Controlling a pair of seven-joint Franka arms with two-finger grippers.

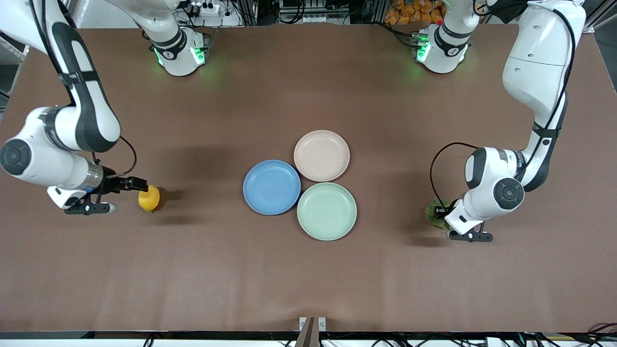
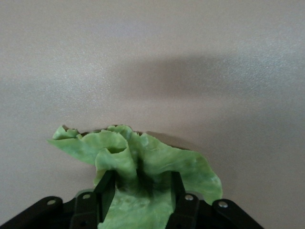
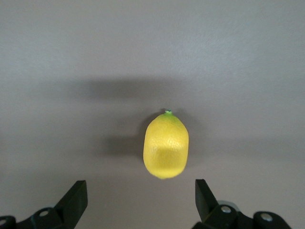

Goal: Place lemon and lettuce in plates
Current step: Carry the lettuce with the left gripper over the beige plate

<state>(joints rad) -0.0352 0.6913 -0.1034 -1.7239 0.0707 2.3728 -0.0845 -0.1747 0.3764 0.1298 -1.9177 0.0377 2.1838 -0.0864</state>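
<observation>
The lemon (image 1: 149, 198) lies on the table toward the right arm's end. My right gripper (image 1: 126, 195) is open and raised beside it; in the right wrist view the lemon (image 3: 166, 145) sits just ahead of the open gripper (image 3: 140, 193), not between the fingers. My left gripper (image 1: 439, 214) is down at the table toward the left arm's end, closing on the lettuce (image 1: 432, 212). In the left wrist view the green leaf (image 2: 157, 157) is bunched between the fingers of the gripper (image 2: 140, 183). The blue plate (image 1: 272, 187) and the beige-pink plate (image 1: 321, 155) stand empty at the table's middle.
A mint-green plate (image 1: 327, 211) stands empty, touching the other two and nearest the front camera. Bare brown table lies between each gripper and the plates.
</observation>
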